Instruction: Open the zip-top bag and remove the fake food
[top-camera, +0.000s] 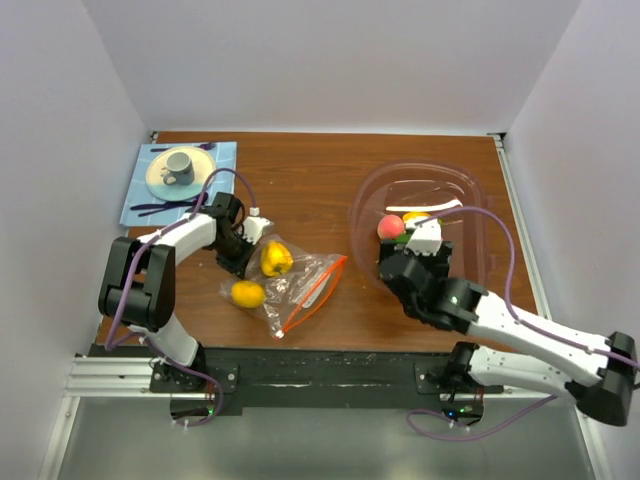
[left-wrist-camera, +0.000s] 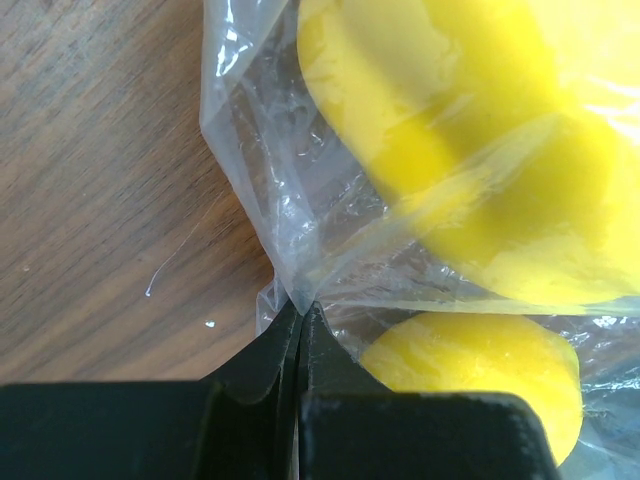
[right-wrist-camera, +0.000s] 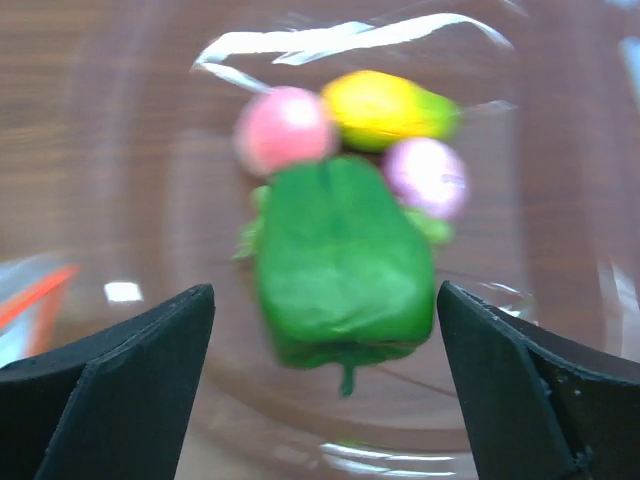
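Between the jaws of your right gripper, which stand wide apart with nothing in their hold, a green piece of fake food is falling into the pink-tinted tub. So far as the blur shows, it touches neither finger. Pink, yellow-green and pale purple pieces sit just beyond the tips. Judge that piece released: lift straight up until the fingers are above the tub's wall before you swing across, or you may catch the rim and drag it.

At your left gripper, the jaws are pressed fully together on a fold of the zip-top bag, pinching its clear film near one corner. Just ahead of those tips, two yellow pieces show through the plastic. Hold that pinch firm and low on the table so the bag cannot slide. Bring the right fingers in through the mouth by the orange-red zip strip, on the far side of the bag from the left jaws, not through the film.
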